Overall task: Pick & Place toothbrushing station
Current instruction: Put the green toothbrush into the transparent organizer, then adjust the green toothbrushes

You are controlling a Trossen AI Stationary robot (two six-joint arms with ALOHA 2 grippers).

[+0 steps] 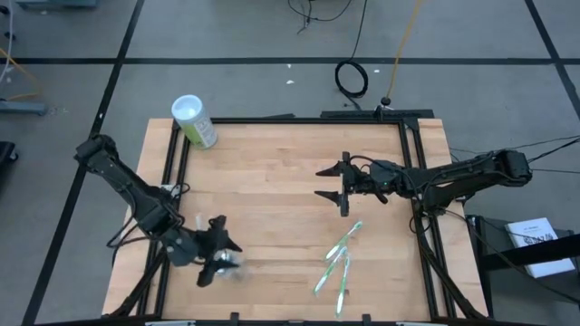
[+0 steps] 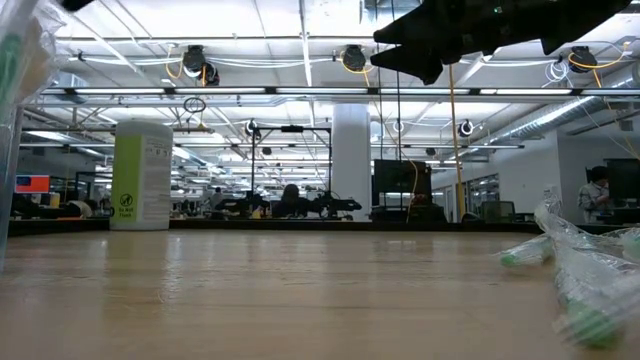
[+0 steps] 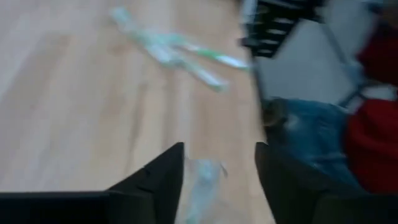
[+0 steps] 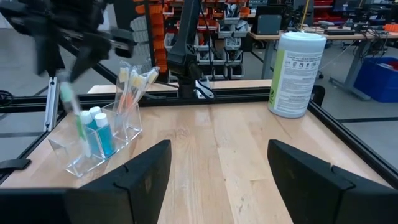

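Toothbrushes [image 1: 337, 264], about four, lie wrapped together.

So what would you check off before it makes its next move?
1. Right pincer open and empty: ok.
2. Loose toothbrushes lying flat in the open, nothing on top of them: ok.
3. Holder upright, with tubes inside: ok.
4. Left pincer away from the holder: not ok, it hangs right over it, fingers apart.
5. Green canister out of both arms' way, off at a corner: ok.
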